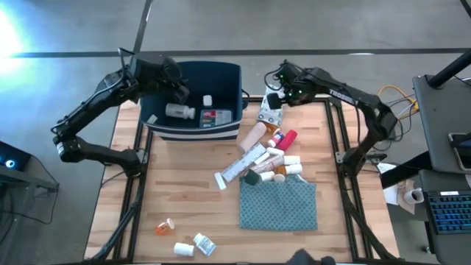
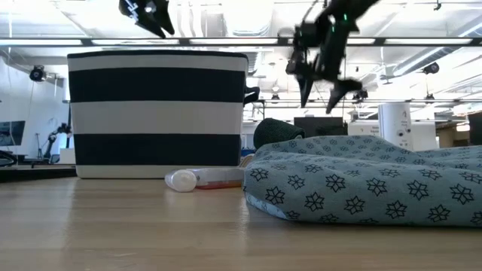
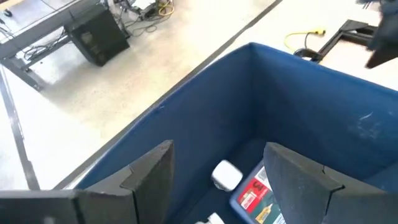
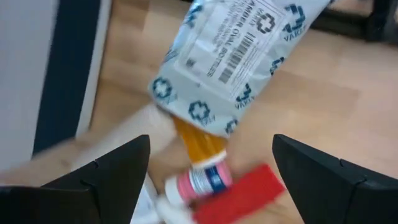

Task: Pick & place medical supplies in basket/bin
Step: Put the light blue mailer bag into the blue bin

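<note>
A robotics lab: concrete floor (image 1: 294, 26), a laptop (image 1: 447, 210) and cables (image 1: 397, 99) right of the wooden desk (image 1: 184, 199), ceiling strip lights (image 2: 422, 51).

You see a brightly lit room, with a hard white glare at the overhead view's left edge. In the table-level view, ceiling strip lights glow behind the striped bin (image 2: 157, 113), leaving its near side shaded; the patterned cloth (image 2: 361, 181) up close is soft. The right wrist view is smeared with blur, though less so on the printed packet (image 4: 239, 56). The left wrist view is sharper.
</note>
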You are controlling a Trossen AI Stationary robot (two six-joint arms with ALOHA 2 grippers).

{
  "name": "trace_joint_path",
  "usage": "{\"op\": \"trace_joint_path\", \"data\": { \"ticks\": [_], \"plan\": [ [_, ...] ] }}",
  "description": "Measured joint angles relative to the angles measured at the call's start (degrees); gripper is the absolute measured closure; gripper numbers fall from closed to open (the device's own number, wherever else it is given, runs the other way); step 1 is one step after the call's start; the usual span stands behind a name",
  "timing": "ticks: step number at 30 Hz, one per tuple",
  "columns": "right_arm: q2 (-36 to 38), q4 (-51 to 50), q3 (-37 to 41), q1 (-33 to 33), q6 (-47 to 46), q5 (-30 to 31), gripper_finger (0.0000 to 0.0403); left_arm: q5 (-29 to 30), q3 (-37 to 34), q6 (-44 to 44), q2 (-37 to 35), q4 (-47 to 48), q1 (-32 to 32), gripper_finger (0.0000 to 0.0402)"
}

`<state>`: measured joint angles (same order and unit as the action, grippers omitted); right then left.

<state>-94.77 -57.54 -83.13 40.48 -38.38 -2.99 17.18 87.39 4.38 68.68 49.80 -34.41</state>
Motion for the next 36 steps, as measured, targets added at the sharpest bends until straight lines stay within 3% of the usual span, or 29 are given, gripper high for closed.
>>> {"op": "trace_joint_path", "data": {
  "ticks": [7,12,16,25,36],
  "plan": [
    [-0.6,17.0,11.0,4.3,-7.5,-1.4,0.0074,-3.5,-0.2,-0.4,0.1,0.2,0.3,0.0174],
    [-0.8,19.4,14.4,7.1,-13.6,5.3,0.0074,-3.8,-0.2,-0.5,0.2,-0.6,0.4,0.0173],
    [-2.3,21.9,16.2,10.2,-14.2,3.5,0.0076,-3.7,-0.2,-0.4,0.2,-2.5,0.4,0.0173],
    [-7.2,34.4,15.6,12.5,-17.2,1.2,0.0076,-3.7,-0.4,-0.4,1.1,-3.5,0.4,0.0173],
    [-9.6,36.2,11.8,13.1,-10.6,3.8,0.0076,-3.7,-0.5,-3.2,1.1,-3.1,0.4,0.0173]
  ]
}}
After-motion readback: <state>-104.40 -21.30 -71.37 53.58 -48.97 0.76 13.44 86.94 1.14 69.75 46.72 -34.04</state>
